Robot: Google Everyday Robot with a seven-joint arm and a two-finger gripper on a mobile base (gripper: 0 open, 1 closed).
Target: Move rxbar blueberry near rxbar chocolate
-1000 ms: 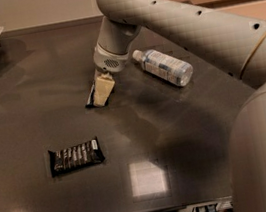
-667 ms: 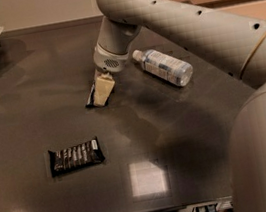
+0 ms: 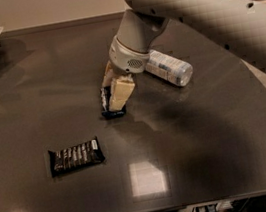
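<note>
1. Gripper [image 3: 112,99] is down at mid-surface, its two cream fingers [image 3: 120,92] closed on the rxbar blueberry [image 3: 113,114].
2. I see the arm come in from upper right, wrist bent steeply downward.
3. Bar's lower end hangs just above the surface [image 3: 205,141].
4. Rxbar chocolate [image 3: 75,156] lies flat, well apart, nearer the front left.
5. A bottle [image 3: 168,67] lies just behind the wrist.

Dim overhead light. The pincer [image 3: 116,96] hangs low over the glossy tabletop [image 3: 224,164]. A square glare patch shines nearer the camera than it, and the arm's [image 3: 197,6] soft shadow spreads to its right.
</note>
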